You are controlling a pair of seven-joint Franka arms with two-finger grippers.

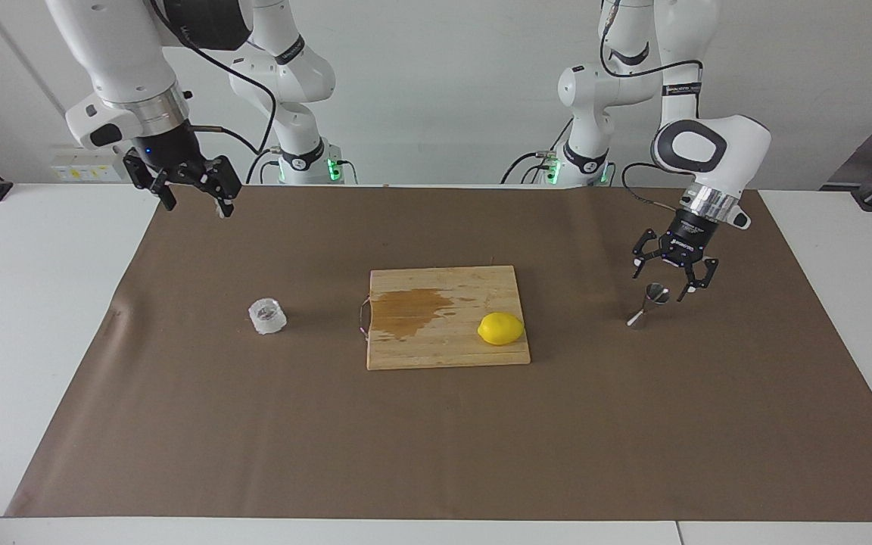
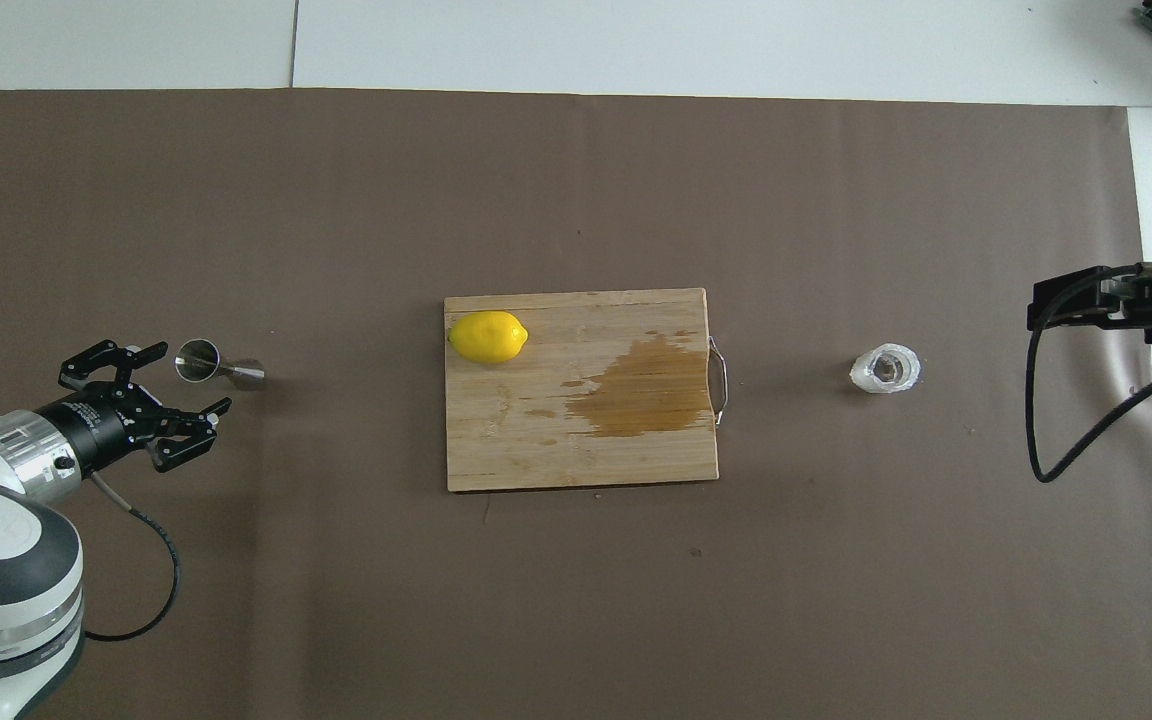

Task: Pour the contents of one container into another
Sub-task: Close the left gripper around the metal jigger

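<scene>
Left gripper [image 1: 666,274] jaws apart, just above jigger [image 1: 649,305], not touching. Glass [image 1: 267,316] stands on mat [image 1: 436,454], at 9 o'clock of board [image 1: 447,352] in facing view. Right gripper [image 1: 192,198] jaws apart, raised over mat edge. Lemon [image 1: 501,328] on board.

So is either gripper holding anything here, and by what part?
Nothing is held. The left gripper is open above the jigger; the right gripper is open, high.

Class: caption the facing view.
Open left gripper hovers by the jigger; open right gripper waits, glass cup untouched.
</scene>
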